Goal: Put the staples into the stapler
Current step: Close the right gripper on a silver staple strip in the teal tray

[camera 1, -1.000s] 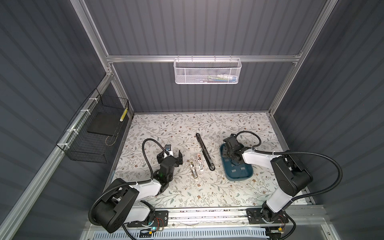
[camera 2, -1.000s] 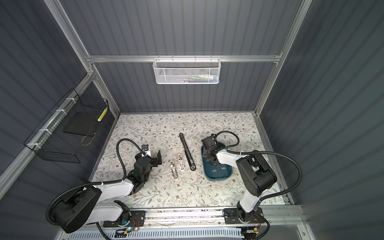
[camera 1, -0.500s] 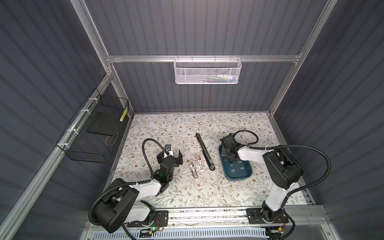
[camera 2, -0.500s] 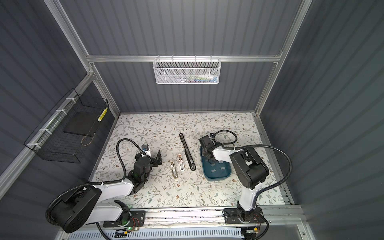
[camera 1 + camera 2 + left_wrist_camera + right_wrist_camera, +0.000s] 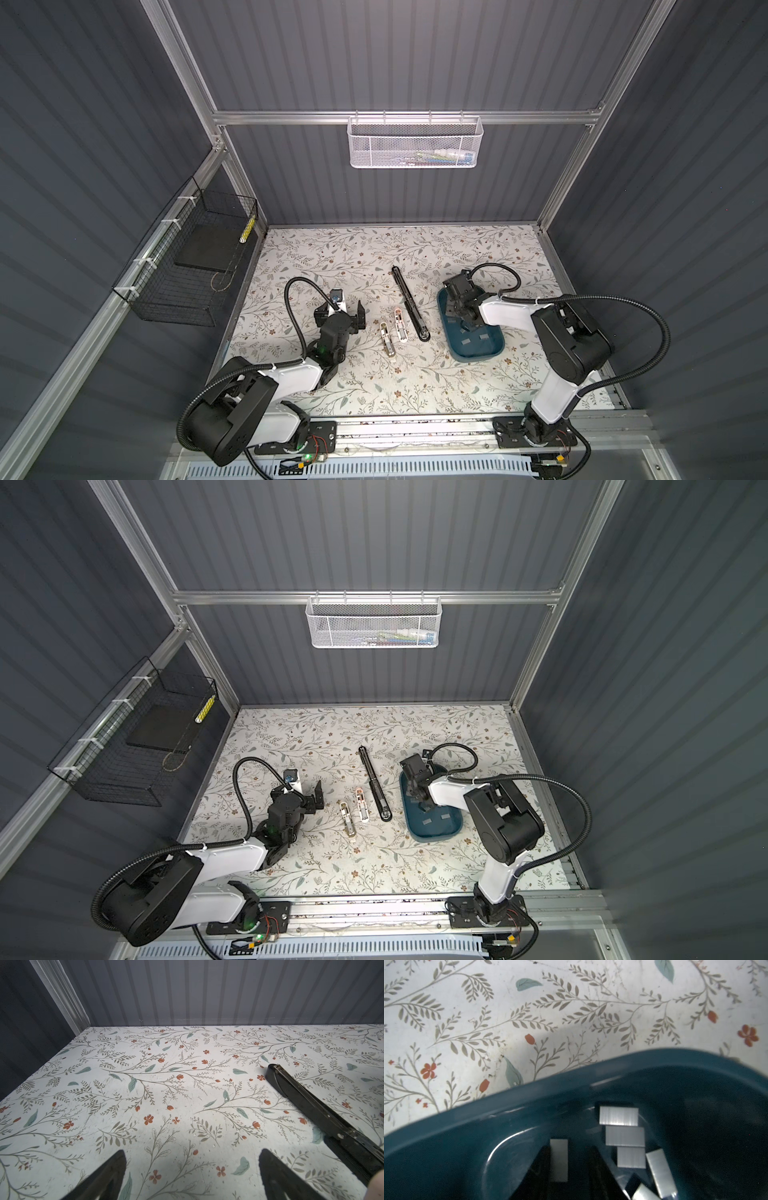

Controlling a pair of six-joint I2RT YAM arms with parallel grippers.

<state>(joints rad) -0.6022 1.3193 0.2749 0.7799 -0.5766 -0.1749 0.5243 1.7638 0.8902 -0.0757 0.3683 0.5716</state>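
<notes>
Top views: right gripper [image 5: 466, 320] tips sit down in the tray [image 5: 496, 353] under its own wrist, so the jaw gap is unreadable; staples [image 5: 482, 337] too small to count, basket [image 5: 415, 143] contents too small to name. Right wrist view: fingers [image 5: 599, 1172] run off the frame, dark against the tray floor; whether they pinch the strip [image 5: 559, 1160] between them cannot be told. Left wrist view: left gripper [image 5: 193, 1151] fingers and black stapler [image 5: 311, 1103] are cut by the frame; pale blur [image 5: 377, 1186] at the edge unidentified.

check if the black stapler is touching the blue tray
Apart. Both top views show a band of floral table between the black stapler and the blue tray.
</notes>
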